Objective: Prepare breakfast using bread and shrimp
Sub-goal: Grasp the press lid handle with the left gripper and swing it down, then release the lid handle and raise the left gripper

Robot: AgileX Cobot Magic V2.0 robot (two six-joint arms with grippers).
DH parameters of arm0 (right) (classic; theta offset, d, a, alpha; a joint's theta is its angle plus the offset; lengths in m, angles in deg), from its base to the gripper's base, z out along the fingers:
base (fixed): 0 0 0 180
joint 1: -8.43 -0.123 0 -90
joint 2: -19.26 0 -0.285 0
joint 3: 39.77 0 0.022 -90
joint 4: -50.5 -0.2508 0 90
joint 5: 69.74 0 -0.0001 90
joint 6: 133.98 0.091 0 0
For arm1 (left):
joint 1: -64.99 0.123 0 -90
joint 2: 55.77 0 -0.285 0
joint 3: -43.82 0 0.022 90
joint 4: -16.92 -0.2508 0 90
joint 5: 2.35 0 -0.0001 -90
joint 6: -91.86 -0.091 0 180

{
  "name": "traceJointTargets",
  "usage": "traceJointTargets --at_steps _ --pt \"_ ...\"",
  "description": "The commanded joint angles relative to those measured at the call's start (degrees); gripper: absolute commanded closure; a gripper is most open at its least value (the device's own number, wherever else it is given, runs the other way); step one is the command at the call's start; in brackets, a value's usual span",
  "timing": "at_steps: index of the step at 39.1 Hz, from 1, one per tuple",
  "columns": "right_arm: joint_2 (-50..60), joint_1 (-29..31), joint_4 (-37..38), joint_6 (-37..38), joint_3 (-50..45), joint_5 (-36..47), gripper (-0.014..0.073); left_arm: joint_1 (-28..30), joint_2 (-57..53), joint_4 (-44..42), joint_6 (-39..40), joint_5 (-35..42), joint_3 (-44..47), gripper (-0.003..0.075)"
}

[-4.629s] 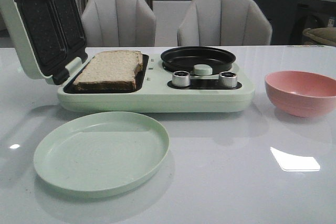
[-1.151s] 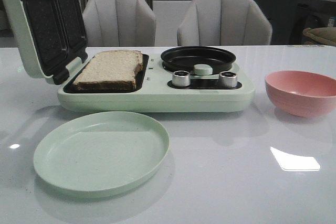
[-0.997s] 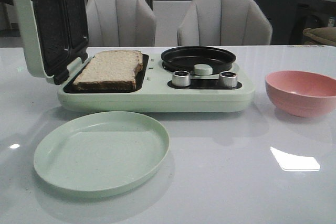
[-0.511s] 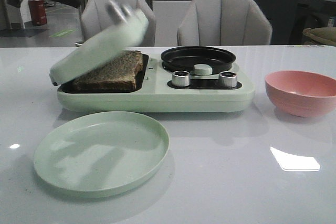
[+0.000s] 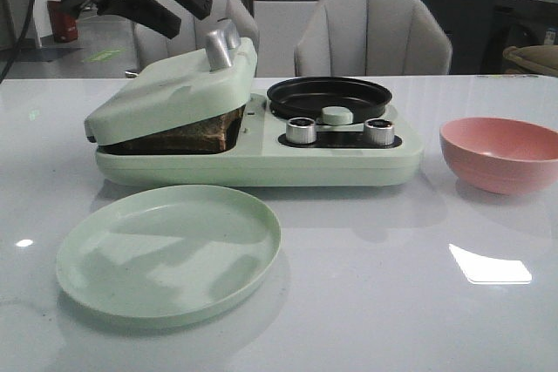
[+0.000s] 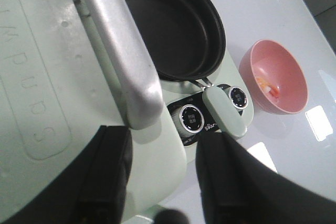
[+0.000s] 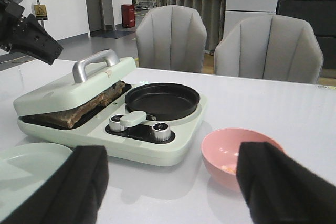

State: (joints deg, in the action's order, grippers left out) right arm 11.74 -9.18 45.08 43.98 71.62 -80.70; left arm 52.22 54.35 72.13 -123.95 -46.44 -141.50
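The bread [image 5: 193,136] lies in the pale-green sandwich maker [image 5: 261,163], pressed under its lowered lid [image 5: 170,93]; only the dark crust edge shows, as in the right wrist view [image 7: 79,109]. My left gripper [image 5: 193,23] is open just above and behind the lid's silver handle [image 5: 220,43]. In the left wrist view the gripper [image 6: 163,182] hovers above the lid, clear of its edge, holding nothing. The shrimp [image 6: 268,85] lie in the pink bowl [image 6: 273,77], and they show in the right wrist view too [image 7: 228,168]. My right gripper [image 7: 173,187] is open and empty, near the bowl [image 7: 236,153].
The black round pan [image 5: 329,93] sits on the maker's right half, with two silver knobs [image 5: 301,131] and a pale-green knob [image 5: 336,115] in front. A pale-green plate [image 5: 170,250] lies in front of the maker. The pink bowl [image 5: 501,154] stands at the right. Two grey chairs stand behind the table.
The lid has swung down from upright and now rests on the bread. My left arm has come into the front view above the lid handle.
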Motion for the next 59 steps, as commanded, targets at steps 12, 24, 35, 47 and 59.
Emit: traceJointTargets --at_steps 12,24,35,47,59 --pt "-0.70 0.21 0.18 -0.12 1.57 4.39 -0.0009 -0.42 -9.03 -14.01 0.64 -1.92 -8.77 0.0368" --pt "-0.70 0.21 0.18 -0.12 1.57 4.39 -0.0009 -0.42 -17.57 -37.28 10.35 -1.80 -11.63 0.0368" --pt "-0.70 0.21 0.18 -0.12 1.57 4.39 -0.0009 -0.42 -26.89 -48.89 19.69 -4.13 -11.63 0.0368" --pt "-0.70 0.21 0.18 -0.12 1.57 4.39 -0.0009 -0.42 -38.70 -48.78 20.52 -4.08 -4.64 0.0368" --pt "-0.70 0.21 0.18 -0.12 1.57 4.39 -0.0009 -0.42 -52.50 -46.04 20.75 7.17 15.44 0.0368"
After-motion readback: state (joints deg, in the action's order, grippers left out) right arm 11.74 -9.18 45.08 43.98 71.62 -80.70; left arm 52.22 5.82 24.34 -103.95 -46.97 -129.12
